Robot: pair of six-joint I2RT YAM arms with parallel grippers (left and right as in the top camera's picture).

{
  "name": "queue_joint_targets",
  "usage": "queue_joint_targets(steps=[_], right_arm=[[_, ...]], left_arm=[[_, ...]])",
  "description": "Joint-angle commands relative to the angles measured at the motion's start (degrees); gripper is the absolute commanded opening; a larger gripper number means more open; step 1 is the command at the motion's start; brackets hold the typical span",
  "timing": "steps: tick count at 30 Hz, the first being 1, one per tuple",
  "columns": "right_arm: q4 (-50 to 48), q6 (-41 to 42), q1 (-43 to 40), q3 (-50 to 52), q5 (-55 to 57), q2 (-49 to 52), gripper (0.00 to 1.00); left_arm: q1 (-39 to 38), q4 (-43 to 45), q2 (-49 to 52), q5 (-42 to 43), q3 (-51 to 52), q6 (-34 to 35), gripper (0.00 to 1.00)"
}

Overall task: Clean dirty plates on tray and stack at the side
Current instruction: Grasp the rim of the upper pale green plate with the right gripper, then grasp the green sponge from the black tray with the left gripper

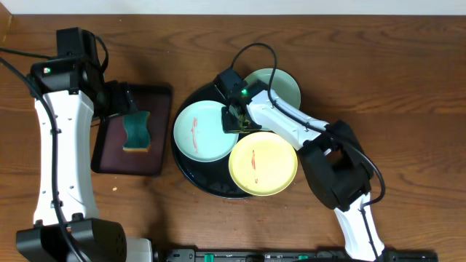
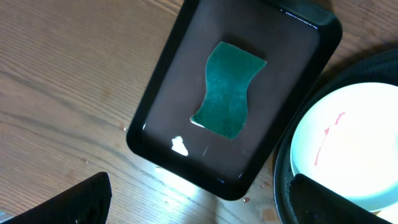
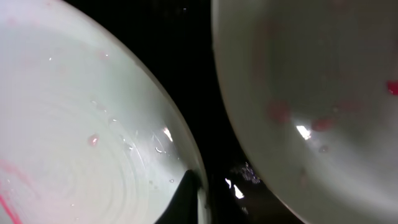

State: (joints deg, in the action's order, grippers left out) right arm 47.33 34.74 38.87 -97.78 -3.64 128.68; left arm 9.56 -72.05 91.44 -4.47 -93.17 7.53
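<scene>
**Plates (image 3: 81,118) close under our right wrist, none stacked yet**

Two pale plate rims are filling our right wrist view. Both are carrying reddish marks. Between them the black tray (image 3: 186,56) is showing, and one dark fingertip (image 3: 188,198) is touching the edge of the left-hand rim. From above, our right gripper (image 1: 234,115) is sitting low among the plates near the middle of the black tray. Its jaws are closed. Our left gripper (image 2: 200,186) is hovering with its jaws wide apart and empty above the small brown tray (image 1: 109,156), where the green sponge (image 1: 136,131) is lying.

We are judging the job as barely begun. No plate is sitting on the table (image 1: 378,58) beside the tray. Red smears are showing on the mint plate (image 1: 202,131) and the yellow plate (image 1: 263,164). All the cleaning and stacking is left.

We are counting three plates, two mint and one yellow, all on the black tray, with the second mint plate (image 1: 280,87) at the back. We are also counting one black tray, one brown tray and one sponge.
</scene>
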Motion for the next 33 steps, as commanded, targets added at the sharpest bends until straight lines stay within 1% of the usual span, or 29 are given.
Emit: queue_joint_targets(steps=[1, 3, 6, 15, 18, 22, 23, 27, 30, 33], right_arm=[[0.0, 0.4, 0.5, 0.3, -0.5, 1.5, 0.01], [0.0, 0.4, 0.6, 0.3, -0.5, 1.5, 0.01], [0.0, 0.0, 0.6, 0.3, -0.5, 1.5, 0.01], [0.0, -1.2, 0.6, 0.3, -0.9, 1.5, 0.01], [0.0, -2.3, 0.5, 0.3, -1.0, 1.5, 0.01], [0.0, -3.6, 0.6, 0.3, -1.3, 1.5, 0.01], [0.0, -3.6, 0.6, 0.3, -1.3, 1.5, 0.01], [0.0, -3.5, 0.6, 0.3, -1.3, 1.5, 0.01], [0.0, -3.5, 0.6, 0.3, -1.3, 1.5, 0.05], [0.0, -3.5, 0.6, 0.3, -1.3, 1.5, 0.06]], left_arm=[[0.2, -0.4, 1.7, -0.3, -0.4, 0.5, 0.92], [0.2, -0.4, 2.7, -0.3, 0.1, 0.5, 0.91], [0.2, -0.3, 4.6, -0.3, 0.5, 0.0, 0.88], [0.2, -0.3, 14.2, -0.3, 0.6, -0.4, 0.87], [0.2, -0.3, 17.9, 0.0, 0.8, -0.4, 0.8], [0.2, 0.8, 22.4, 0.0, 1.3, -0.4, 0.76], [0.2, 1.3, 23.3, 0.3, 1.4, -0.5, 0.76], [0.2, 5.0, 25.0, 6.5, 3.4, -4.9, 0.76], [0.3, 8.0, 25.0, 6.8, 5.7, -5.0, 0.76], [1.2, 11.2, 25.0, 6.6, 8.1, -5.7, 0.76]])
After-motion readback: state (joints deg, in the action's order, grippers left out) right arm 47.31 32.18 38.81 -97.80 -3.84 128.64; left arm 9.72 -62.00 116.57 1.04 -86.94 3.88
